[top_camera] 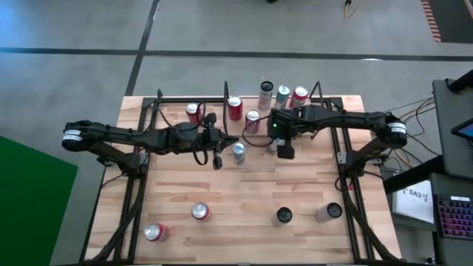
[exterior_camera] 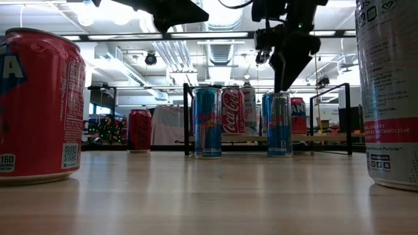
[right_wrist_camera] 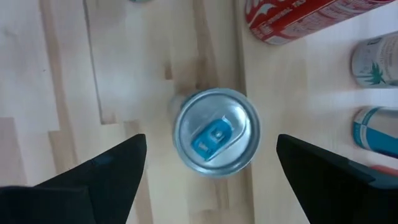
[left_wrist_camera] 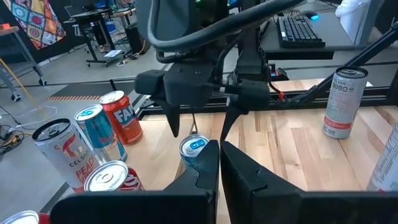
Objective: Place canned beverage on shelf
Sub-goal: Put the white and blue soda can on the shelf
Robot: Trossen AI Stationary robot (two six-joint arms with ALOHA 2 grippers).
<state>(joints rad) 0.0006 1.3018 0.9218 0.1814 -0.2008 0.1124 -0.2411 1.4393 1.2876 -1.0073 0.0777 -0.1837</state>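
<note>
In the low view, the red can [exterior_camera: 40, 104] and the pale can [exterior_camera: 386, 91] are being cut off by the edges. The right end effector [top_camera: 284, 150] is hiding the can under it from above — only its outline is showing there.

The right gripper [right_wrist_camera: 208, 180] points straight down, its fingers [right_wrist_camera: 99, 174] spread wide apart. The left gripper [left_wrist_camera: 219, 163] reaches toward it, fingers pressed together.
</note>
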